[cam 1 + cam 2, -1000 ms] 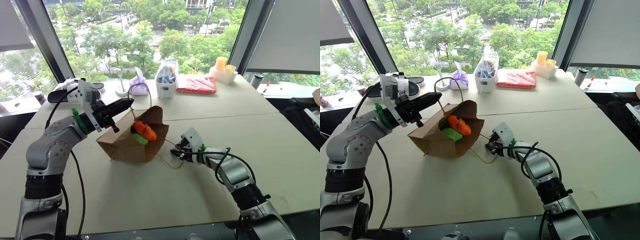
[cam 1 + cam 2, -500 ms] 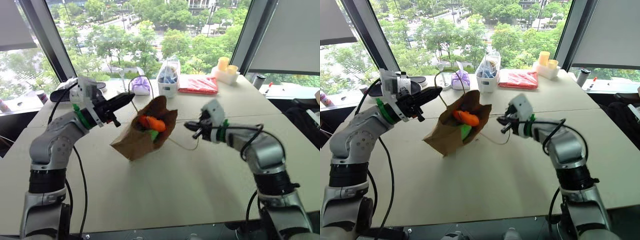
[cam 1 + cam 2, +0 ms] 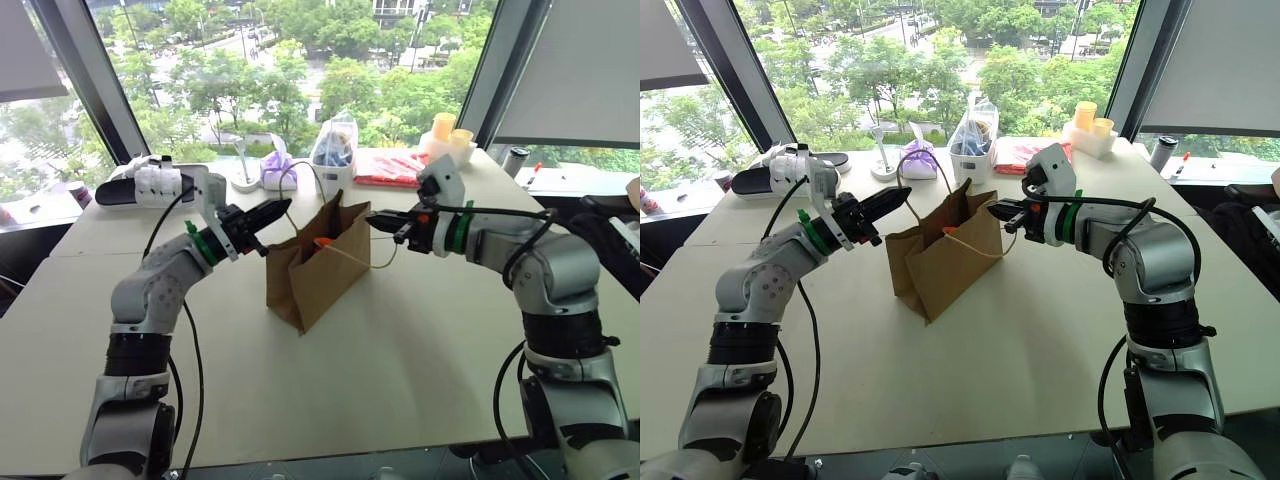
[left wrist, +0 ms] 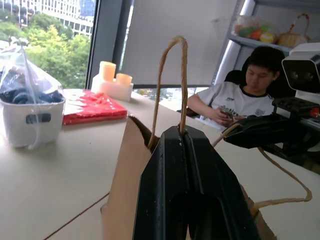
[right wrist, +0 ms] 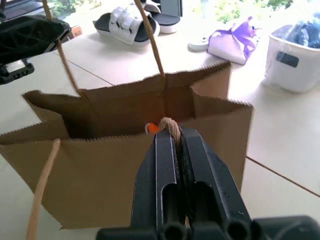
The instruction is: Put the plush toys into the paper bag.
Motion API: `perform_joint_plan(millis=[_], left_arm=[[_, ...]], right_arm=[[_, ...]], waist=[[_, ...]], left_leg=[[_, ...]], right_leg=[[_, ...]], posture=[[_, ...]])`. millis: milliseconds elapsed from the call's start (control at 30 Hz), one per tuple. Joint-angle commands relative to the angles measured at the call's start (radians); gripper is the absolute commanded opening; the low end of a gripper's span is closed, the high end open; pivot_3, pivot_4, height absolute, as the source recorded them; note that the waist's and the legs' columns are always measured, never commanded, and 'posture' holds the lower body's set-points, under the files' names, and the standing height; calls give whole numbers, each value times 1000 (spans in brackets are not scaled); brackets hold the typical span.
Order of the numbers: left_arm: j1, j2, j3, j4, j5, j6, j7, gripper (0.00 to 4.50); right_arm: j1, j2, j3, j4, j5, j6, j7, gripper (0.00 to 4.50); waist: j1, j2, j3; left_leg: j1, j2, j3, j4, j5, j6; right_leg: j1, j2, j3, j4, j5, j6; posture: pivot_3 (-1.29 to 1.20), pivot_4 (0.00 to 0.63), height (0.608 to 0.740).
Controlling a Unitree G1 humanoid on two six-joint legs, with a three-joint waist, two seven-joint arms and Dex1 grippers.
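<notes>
Pinching one twisted loop handle each, the left gripper and the right gripper are clamped shut, one on either side of the paper bag. The bag stands upright on the white table between them, its mouth open. Inside it, a sliver of the orange plush toy peeks above the near wall; the green one cannot be made out. Beyond the bag, near the window, sit a purple pouch, a white container and a red packet. White sandals lie at the table's left end.
</notes>
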Motion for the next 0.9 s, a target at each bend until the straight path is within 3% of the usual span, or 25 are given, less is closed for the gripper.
perform_joint_plan(millis=[33, 167, 233, 300, 500, 667, 900], left_arm=[[11, 30, 0, -19, 14, 3, -20, 0], [28, 63, 7, -18, 24, 19, -38, 0], [21, 70, 25, -8, 15, 30, -26, 523], [16, 77, 38, -6, 4, 44, -23, 1277], [36, 131, 110, -99, -111, 163, -37, 4296], [121, 215, 134, -155, -144, 223, -74, 4417], [242, 275, 127, -224, -166, 241, -126, 4417]], right_arm=[[-18, 5, -8, -18, 5, -36, -11, 117], [-26, 15, -16, -18, 16, -46, -24, 117], [-32, 21, -30, -19, 27, -50, -27, 629], [-38, 20, -37, -21, 33, -50, -30, 1379], [-98, -6, -86, -42, 75, -22, -41, 4363], [-114, -52, -167, -64, 119, 1, -58, 4454], [55, -101, -294, -155, 159, 67, -135, 4454]], waist=[[1, 0, 0], [4, 0, 0], [4, 0, 0], [5, 0, 0], [1, 0, 0], [2, 0, 0], [11, 0, 0]], left_leg=[[0, 0, 0, 0, 0, 0], [0, 0, 0, 0, 0, 0], [0, 0, 0, 0, 0, 0], [0, 0, 0, 0, 0, 0], [0, 0, 0, 0, 0, 0], [0, 0, 0, -1, -1, 1], [0, 0, -1, -1, -4, 6]], right_leg=[[0, 0, 0, 0, 0, 0], [0, 0, 0, 0, 0, 0], [0, 0, 0, 0, 0, 0], [0, 0, 0, 0, 0, 0], [-1, 0, 0, 0, 0, 0], [-1, 0, 0, 0, 0, 0], [1, 0, 0, -1, 0, 0]], posture=[[0, 150, 740], [0, 150, 740], [0, 150, 740], [0, 150, 740], [0, 150, 740], [0, 150, 740], [0, 150, 740]])
